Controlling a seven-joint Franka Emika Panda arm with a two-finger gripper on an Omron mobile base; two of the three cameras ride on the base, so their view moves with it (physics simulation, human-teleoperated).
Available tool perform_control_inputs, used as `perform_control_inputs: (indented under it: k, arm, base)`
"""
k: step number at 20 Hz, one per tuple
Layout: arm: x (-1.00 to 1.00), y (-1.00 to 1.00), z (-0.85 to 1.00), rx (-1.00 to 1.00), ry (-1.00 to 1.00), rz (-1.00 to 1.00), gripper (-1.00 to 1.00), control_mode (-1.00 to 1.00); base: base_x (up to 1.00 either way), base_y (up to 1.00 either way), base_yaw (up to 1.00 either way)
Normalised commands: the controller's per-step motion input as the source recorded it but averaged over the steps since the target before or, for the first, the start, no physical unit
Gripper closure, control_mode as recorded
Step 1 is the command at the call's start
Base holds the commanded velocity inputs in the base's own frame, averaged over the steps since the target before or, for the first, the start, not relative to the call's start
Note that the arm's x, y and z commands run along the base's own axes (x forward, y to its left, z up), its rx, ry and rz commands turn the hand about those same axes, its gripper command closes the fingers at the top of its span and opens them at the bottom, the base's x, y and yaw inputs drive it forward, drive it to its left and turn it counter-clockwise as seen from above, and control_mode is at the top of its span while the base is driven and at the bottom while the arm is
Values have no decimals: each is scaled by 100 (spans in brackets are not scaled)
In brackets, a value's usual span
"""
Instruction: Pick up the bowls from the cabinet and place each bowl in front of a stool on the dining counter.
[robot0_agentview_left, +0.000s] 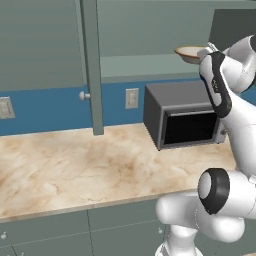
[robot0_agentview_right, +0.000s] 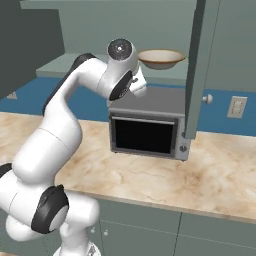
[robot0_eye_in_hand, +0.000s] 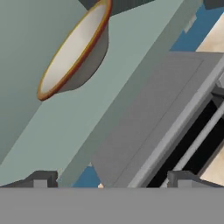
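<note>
A cream-white bowl (robot0_agentview_right: 161, 58) with a tan-brown rim stands on the inner shelf of the grey-green cabinet (robot0_agentview_right: 65, 66), whose door (robot0_agentview_right: 200, 65) hangs open to its right. The same bowl (robot0_agentview_left: 191, 53) sits at the shelf's right end, just left of my wrist. In the hand view the bowl (robot0_eye_in_hand: 74, 48) lies ahead at the upper left, apart from my gripper (robot0_eye_in_hand: 111, 180). The gripper is open, with nothing between its fingertips (robot0_eye_in_hand: 41, 179). My hand (robot0_agentview_right: 134, 82) hangs below and left of the bowl, above the microwave's top. The stool and the dining counter are out of view.
A dark grey microwave (robot0_agentview_right: 147, 127) stands on the marble wall worktop (robot0_agentview_left: 75, 165) right under the bowl's shelf. The cabinet's open door (robot0_agentview_left: 92, 65) juts out over the worktop, edge on. Wall sockets (robot0_agentview_left: 131, 98) sit on the blue backsplash.
</note>
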Motion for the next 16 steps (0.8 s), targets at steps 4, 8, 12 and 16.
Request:
perform_control_inputs:
  k: [4,8,12,16]
  arm:
    - [48,-20,14,-5,0,0,-100,-100]
    - [38,-24,19,-3,0,0,-100,-100]
    - [33,-17,13,0,0,0,-100,-100]
    - [39,-15,1,0,0,0,-100,-100]
  base:
    - [0,0,0]
    - [0,0,0]
    - [0,0,0]
    - [0,0,0]
